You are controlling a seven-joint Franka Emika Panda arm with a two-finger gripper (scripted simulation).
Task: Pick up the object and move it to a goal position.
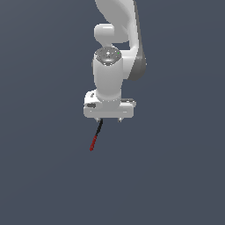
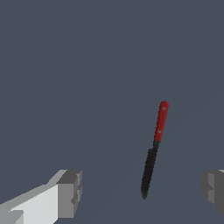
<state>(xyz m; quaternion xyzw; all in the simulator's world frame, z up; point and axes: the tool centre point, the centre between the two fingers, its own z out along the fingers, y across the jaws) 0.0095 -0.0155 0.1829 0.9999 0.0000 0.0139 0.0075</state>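
End effector fingers spread wide apart — stick between them, touching neither; red tip pointing away, black end nearest.

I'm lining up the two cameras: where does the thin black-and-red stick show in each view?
Exterior view: the thin black-and-red stick slants down from under the white gripper, red tip lowest.
Wrist view: the stick lies between the two grey fingers, nearer the other finger, touching neither.
Shared landmark: the stick's red end.
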